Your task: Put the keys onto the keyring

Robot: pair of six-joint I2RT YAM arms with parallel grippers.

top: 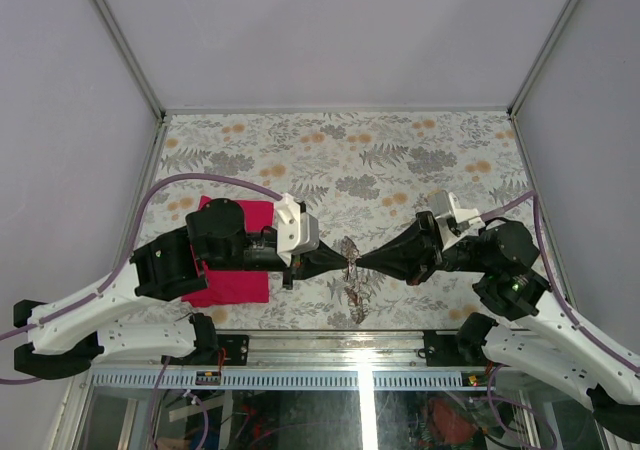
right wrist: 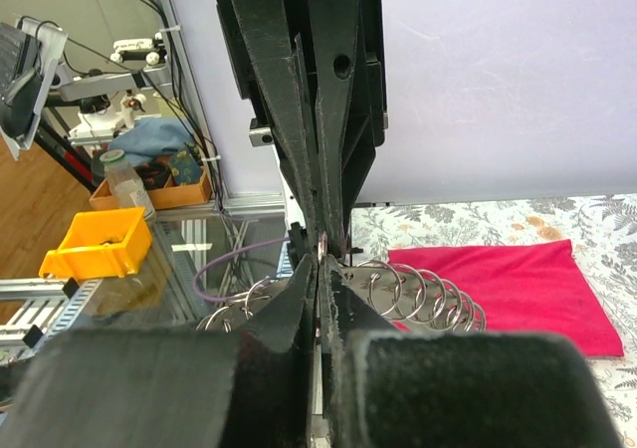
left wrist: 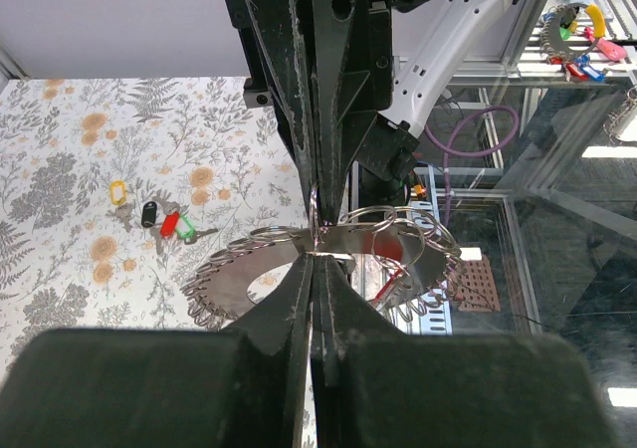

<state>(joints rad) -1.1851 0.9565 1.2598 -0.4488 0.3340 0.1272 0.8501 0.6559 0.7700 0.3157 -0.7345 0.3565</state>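
The keyring [left wrist: 249, 284] is a flat silvery disc edged with several wire split rings, hanging above the table between the two arms. My left gripper [left wrist: 317, 261] and right gripper [right wrist: 318, 266] meet tip to tip and are both shut on one thin split ring [left wrist: 316, 217] at the disc's edge. In the top view the left gripper [top: 338, 261] and right gripper [top: 362, 261] touch over the near middle of the table, with the keyring [top: 353, 278] dangling under them. The keys [left wrist: 164, 224], with yellow, black, red and green heads, lie loose on the floral tabletop beyond the disc.
A magenta cloth [top: 240, 282] lies flat under the left arm and also shows as the cloth [right wrist: 498, 274] behind the rings. The table's near metal rail [top: 330, 350] runs just below the grippers. White walls close in the back and sides.
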